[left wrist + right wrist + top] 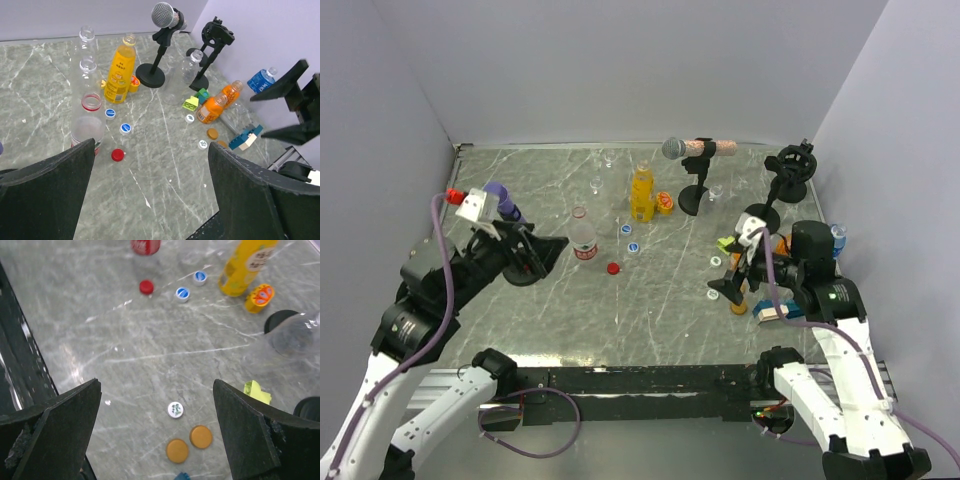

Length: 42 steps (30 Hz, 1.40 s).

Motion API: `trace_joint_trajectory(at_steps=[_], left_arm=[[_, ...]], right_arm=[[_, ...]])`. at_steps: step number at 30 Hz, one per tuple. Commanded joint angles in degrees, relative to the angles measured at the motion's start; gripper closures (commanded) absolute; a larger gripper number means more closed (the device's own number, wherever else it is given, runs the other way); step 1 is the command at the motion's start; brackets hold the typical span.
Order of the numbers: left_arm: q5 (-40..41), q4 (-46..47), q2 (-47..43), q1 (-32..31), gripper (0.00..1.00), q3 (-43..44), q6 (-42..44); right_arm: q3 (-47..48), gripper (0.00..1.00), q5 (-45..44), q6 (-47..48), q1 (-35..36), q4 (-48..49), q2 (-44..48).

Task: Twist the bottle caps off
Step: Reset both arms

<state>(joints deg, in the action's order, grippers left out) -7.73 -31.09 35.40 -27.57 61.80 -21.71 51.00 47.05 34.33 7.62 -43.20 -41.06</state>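
Blue-labelled bottle [261, 80], cap [272, 70] seemingly on, sits far right of the microphone stand [150, 76] — nearer my right gripper [156, 385] than my left gripper [151, 145] — both spread wide, empty; its axis is unclear.

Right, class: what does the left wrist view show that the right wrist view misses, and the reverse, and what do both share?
Only the left wrist view: the microphone, the blue-labelled bottle, two small orange bottles and the open left gripper. Only the right wrist view: nothing new that I can tell, just a closer look past the open right gripper. Both: the yellow-orange juice bottle, the red cap and two blue-printed caps.
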Motion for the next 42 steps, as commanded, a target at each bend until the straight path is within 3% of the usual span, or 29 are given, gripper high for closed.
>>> trace_joint_trajectory(at_steps=[1,7,11,20,27,42], left_arm=[[-0.1,2.4,-3.4,0.2,0.03,-2.0,-1.9],[1.3,1.4,-5.4,0.2,0.03,-3.7,-1.8],[1.6,1.0,-6.0,0.2,0.03,-4.8,-1.3],[1.5,2.0,-7.1,0.2,0.03,-6.6,-2.2],[0.9,3.4,-6.9,0.2,0.03,-7.7,-3.1],[0.7,9.6,-6.1,0.2,0.03,-12.7,-3.6]], right_arm=[[4.2,0.01,-4.6,-15.4,-0.2,4.9,1.0],[8.0,0.01,-14.0,-29.9,-0.3,9.8,1.9],[10.1,0.01,-16.0,-33.5,-0.5,10.1,1.2],[5.8,0.01,-20.7,-36.0,-2.3,12.3,4.0],[4.5,0.01,-18.8,-32.8,-4.1,11.6,6.1],[4.5,0.01,-19.3,-37.0,-9.7,11.7,5.5]])
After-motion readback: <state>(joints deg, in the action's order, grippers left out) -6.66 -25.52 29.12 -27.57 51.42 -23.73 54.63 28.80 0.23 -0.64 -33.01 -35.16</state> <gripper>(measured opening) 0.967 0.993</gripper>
